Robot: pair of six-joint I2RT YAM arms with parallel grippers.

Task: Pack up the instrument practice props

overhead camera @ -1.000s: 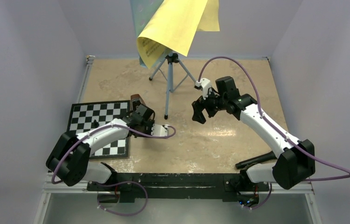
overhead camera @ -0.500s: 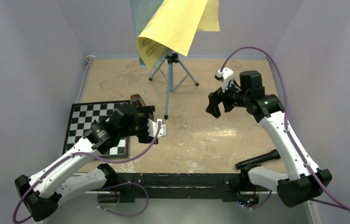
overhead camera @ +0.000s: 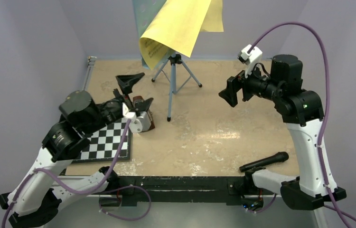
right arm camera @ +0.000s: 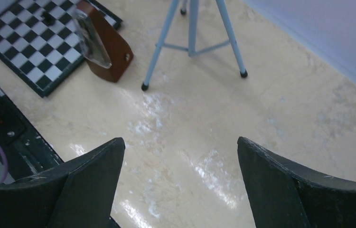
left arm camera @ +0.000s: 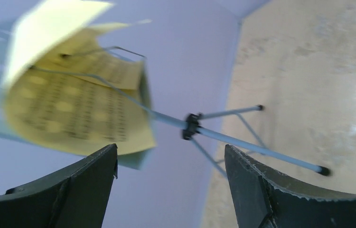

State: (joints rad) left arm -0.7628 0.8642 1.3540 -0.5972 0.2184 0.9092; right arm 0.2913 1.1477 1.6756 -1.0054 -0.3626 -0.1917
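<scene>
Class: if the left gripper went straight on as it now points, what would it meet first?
Probably the music stand, near its tripod hub, framed by the open left gripper; depth is unclear.

A chessboard bearing a black piece lies on the beige table.

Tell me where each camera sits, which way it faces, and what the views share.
Top external: above and behind the arm bases, looking down at the table; both arms, left gripper and right gripper show.
Left wrist: on the left arm, aimed sideways at the music stand and yellow sheets; own gripper frames the bottom.
Right wrist: raised, looking down at the stand's legs, metronome and chessboard; own gripper at the bottom.
Shared: the music stand appears in all three.
</scene>
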